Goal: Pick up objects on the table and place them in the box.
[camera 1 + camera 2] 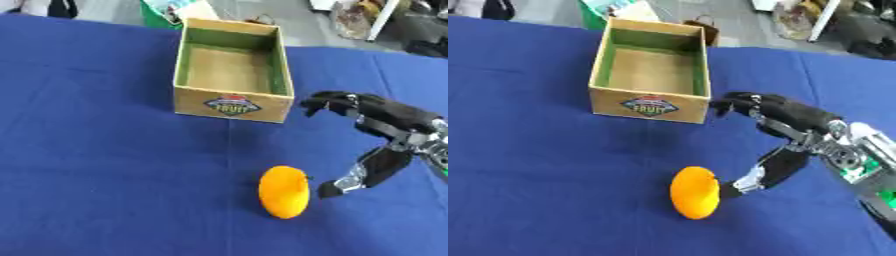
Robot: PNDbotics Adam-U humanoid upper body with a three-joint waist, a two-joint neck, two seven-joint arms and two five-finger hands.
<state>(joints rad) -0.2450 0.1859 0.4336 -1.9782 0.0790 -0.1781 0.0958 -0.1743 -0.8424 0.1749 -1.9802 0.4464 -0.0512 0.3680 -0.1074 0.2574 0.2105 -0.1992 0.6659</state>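
Note:
An orange oval fruit lies on the blue table, in front of the box and a little to its right. The open cardboard box stands farther back; it has green inner walls, a fruit label on its front, and nothing inside. My right hand comes in from the right and hovers open just right of the fruit. Its thumb reaches down close to the fruit's right side, while its fingers spread above, near the box's front right corner. It holds nothing. My left hand does not show.
A green container and other clutter sit beyond the table's far edge. The blue cloth stretches bare to the left and front of the fruit.

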